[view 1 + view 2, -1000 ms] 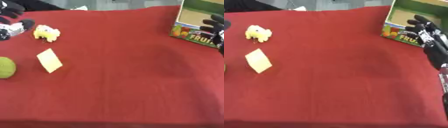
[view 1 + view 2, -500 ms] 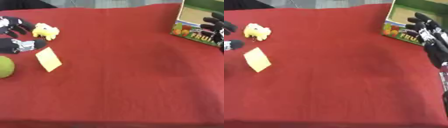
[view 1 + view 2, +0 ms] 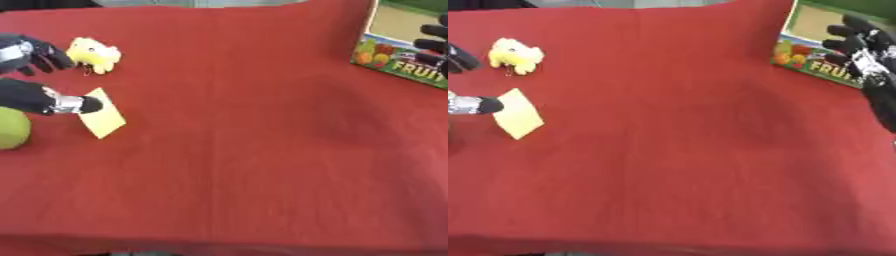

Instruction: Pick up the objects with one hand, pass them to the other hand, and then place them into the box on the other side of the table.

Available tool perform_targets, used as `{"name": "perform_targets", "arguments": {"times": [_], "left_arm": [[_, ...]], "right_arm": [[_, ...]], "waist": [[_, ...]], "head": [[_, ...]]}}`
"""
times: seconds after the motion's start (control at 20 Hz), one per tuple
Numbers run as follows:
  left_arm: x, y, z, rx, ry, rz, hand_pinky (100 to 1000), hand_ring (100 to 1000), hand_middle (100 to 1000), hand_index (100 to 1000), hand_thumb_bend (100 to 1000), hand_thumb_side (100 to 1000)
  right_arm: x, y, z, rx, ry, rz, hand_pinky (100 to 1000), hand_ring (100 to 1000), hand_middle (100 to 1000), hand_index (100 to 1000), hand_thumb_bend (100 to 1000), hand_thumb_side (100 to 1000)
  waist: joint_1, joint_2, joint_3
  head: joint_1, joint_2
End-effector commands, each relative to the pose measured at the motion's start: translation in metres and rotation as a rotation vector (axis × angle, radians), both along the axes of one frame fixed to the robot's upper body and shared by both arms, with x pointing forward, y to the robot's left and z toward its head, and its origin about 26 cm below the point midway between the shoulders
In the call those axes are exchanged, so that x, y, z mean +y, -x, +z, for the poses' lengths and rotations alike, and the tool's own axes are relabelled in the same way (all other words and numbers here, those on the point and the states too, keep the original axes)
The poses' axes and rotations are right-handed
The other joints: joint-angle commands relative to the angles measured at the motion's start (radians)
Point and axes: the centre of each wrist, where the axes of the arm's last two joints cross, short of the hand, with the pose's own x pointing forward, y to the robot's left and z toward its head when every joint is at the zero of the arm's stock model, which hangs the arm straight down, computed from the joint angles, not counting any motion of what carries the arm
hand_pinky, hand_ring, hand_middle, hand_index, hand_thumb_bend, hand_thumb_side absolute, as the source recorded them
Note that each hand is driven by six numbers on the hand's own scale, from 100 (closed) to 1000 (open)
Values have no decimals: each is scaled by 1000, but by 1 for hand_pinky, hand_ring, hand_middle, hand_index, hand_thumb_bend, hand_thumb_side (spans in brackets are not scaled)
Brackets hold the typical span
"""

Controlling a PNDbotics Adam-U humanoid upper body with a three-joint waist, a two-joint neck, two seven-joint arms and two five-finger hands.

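A yellow plush toy [image 3: 94,54] lies at the far left of the red table. A flat yellow card [image 3: 103,118] lies in front of it, and a green ball [image 3: 12,128] sits at the left edge. My left hand [image 3: 33,95] is open over the left edge; its thumb tip is above the card's left side and its fingers reach toward the plush toy. My right hand [image 3: 866,55] stands open in front of the fruit box [image 3: 814,30] at the far right, holding nothing.
The red cloth [image 3: 245,140] covers the whole table; its front edge runs along the bottom of the view. The fruit box stands open at the far right corner.
My left hand has come down from beside the plush toy toward the card, and its thumb is now above the card. The right hand has stayed near the box.
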Motion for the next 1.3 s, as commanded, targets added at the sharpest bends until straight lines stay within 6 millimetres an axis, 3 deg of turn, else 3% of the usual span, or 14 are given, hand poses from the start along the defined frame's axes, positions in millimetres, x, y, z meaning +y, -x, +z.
{"name": "perform_targets", "arguments": {"times": [0.05,0.95,1.3], "left_arm": [[6,-4,6,-9,-44,37,834,817,763,833,716,583],[11,-43,-13,98,-88,34,841,826,775,845,772,491],[17,-56,-20,111,-113,59,843,828,778,844,788,486]], "right_arm": [[-2,2,12,-30,33,4,921,915,892,966,100,590],[-1,1,4,-2,33,6,921,915,890,963,100,613],[-1,1,3,-1,34,4,921,915,889,963,100,615]], "waist": [[1,-11,1],[1,-17,-3],[-1,-16,-2]], "head": [[5,7],[12,-18],[32,-13]]}}
